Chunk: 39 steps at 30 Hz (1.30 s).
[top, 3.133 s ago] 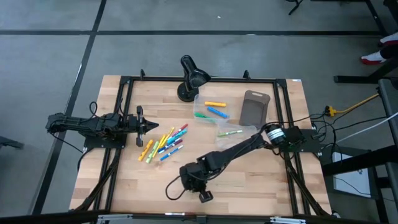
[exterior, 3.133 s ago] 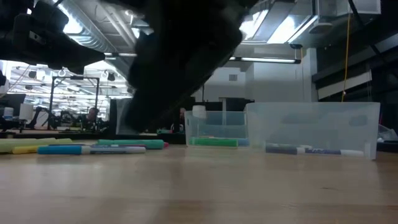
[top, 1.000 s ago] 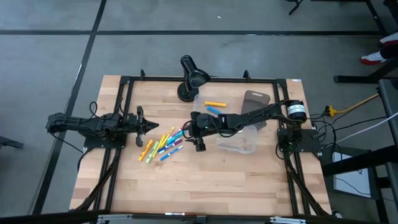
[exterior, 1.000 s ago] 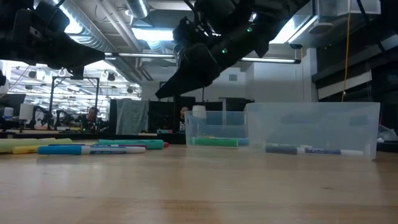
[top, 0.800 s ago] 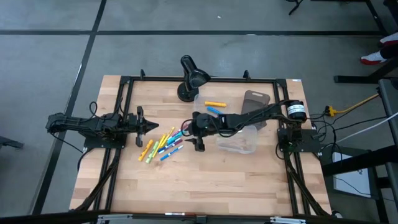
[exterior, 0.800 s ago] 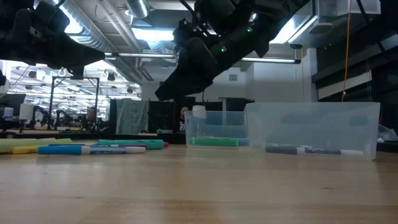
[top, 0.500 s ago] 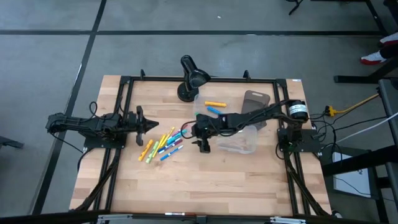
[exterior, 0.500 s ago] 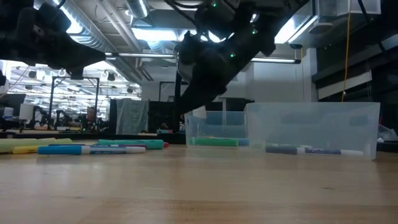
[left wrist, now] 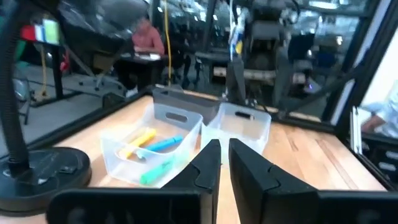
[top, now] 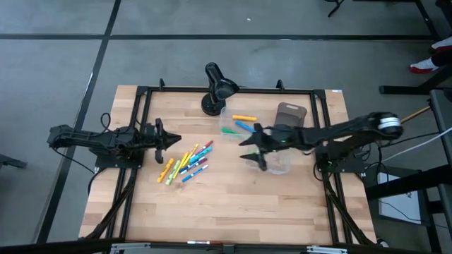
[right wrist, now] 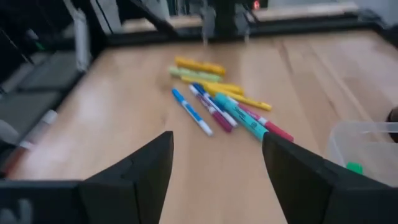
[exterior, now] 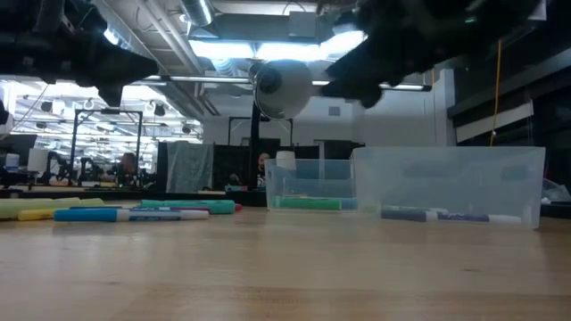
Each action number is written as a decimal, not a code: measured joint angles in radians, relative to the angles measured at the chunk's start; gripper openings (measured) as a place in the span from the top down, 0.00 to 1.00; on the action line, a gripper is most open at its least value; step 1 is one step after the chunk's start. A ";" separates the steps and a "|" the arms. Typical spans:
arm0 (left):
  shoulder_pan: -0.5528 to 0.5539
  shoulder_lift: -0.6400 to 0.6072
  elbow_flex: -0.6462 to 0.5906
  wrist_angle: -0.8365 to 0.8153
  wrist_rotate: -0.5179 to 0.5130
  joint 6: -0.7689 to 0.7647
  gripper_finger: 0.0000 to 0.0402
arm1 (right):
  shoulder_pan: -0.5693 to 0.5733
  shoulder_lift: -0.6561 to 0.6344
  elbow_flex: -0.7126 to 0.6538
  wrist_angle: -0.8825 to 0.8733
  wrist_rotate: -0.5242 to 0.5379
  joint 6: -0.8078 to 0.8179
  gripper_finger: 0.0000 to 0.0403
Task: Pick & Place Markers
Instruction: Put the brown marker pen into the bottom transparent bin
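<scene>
Thin plastic markers (top: 185,163), clear bins (top: 244,123)

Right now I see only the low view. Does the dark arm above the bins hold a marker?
Observer: No. The right wrist view shows the right gripper open, with nothing between its fingers.
Operator: Where is it over the table?
Observer: In the high view it hangs at the edge of one clear bin, pointing toward the loose markers.
Operator: And the other arm?
Observer: The left gripper is beside that pile, on its left side.
</scene>
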<state>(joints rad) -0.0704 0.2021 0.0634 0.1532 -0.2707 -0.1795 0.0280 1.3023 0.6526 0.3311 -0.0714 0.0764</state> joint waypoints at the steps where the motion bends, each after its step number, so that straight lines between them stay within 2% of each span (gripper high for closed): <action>1: 0.000 0.033 0.015 -0.001 0.001 -0.001 0.91 | 0.009 -0.043 -0.024 0.005 0.000 0.014 0.39; 8: 0.000 0.347 0.158 -0.007 -0.007 0.006 0.86 | 0.060 -0.304 -0.169 0.002 -0.001 0.013 0.39; 11: 0.000 0.474 0.221 -0.010 0.022 0.007 0.84 | 0.061 -0.431 -0.249 0.005 0.013 0.025 0.39; 17: 0.000 0.644 0.337 -0.061 0.078 0.007 0.82 | 0.061 -0.664 -0.381 0.007 0.054 0.043 0.39; 26: 0.000 0.777 0.469 -0.255 0.064 -0.032 0.82 | 0.061 -0.933 -0.517 -0.075 0.034 -0.007 0.39; 36: 0.000 0.825 0.551 -0.352 0.063 -0.087 0.82 | 0.061 -1.125 -0.640 -0.083 0.015 -0.065 0.39; 39: 0.000 0.833 0.578 -0.411 0.066 -0.122 0.82 | 0.061 -1.176 -0.647 -0.139 0.011 -0.084 0.39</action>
<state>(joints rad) -0.0700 1.0348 0.6416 -0.2575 -0.2051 -0.3014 0.0887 0.1266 0.0051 0.1920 -0.0604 -0.0080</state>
